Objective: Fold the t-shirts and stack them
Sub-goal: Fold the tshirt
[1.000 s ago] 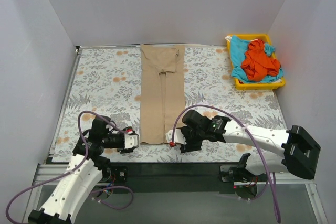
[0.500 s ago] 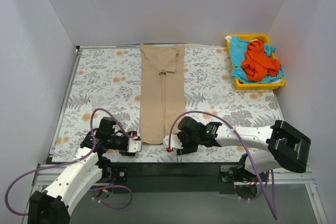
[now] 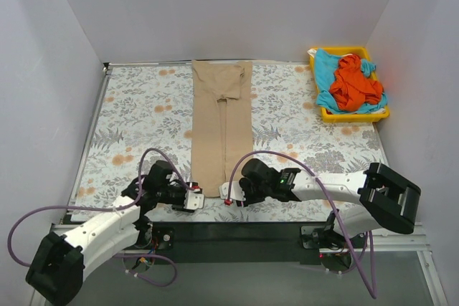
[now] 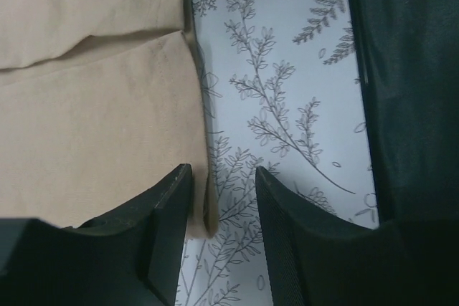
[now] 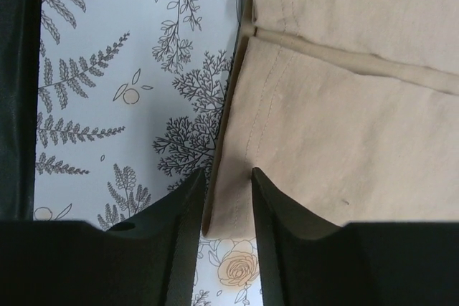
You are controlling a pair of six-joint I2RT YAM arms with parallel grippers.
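One tan shirt is laid folded lengthwise, near corners straddled by the parted, empty left gripper and right gripper. Orange shirt and turquoise shirt are left in the tray.

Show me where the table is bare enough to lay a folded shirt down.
The widest bare table lies left of the tan t-shirt. A narrower strip runs between that shirt and the yellow tray. It is crowded at the near edge, where the left pincer and right pincer straddle the shirt's hem corners.
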